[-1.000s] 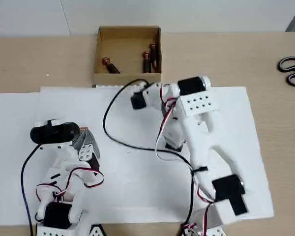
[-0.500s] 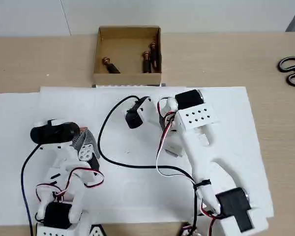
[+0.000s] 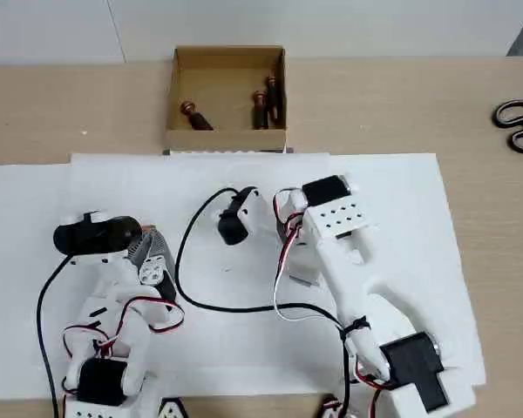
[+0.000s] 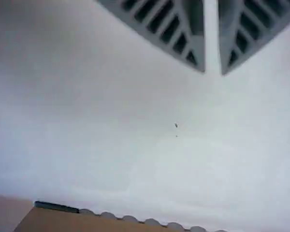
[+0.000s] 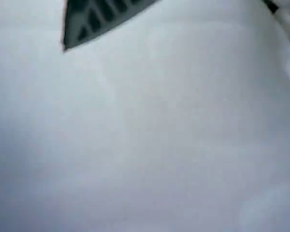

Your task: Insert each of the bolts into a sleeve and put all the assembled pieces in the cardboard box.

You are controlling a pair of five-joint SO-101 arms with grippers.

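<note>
Bolts (image 3: 260,109): three located in the cardboard box (image 3: 227,139) at the far side of the table (image 3: 70,104); another copper-coloured piece lies on the sheet beside the left tool.

Near edge: both arm bases stand side by side. The left arm (image 3: 113,292) is folded over the near-left part of the white sheet (image 3: 418,200). The left tool (image 4: 213,72) points at the sheet. Its two grey ribbed fingers (image 4: 174,29) are drawn together with only a narrow slit between them, and nothing is gripped.

The right arm (image 3: 357,270) extends from the near-right corner toward the middle of the sheet. The right tool (image 5: 94,21) hangs above bare sheet; whether it is open or closed cannot be determined. A black cable (image 3: 187,279) loops across the sheet between the two arms.

Far side: the box sits on the table just beyond the sheet's far edge, open side up. One bolt lies toward its left wall and two lie side by side near its right wall. Each shows a copper-coloured head on a dark sleeve (image 3: 200,122). Scissors (image 3: 519,124) lie on the table at the far right, well apart from the box.
</note>
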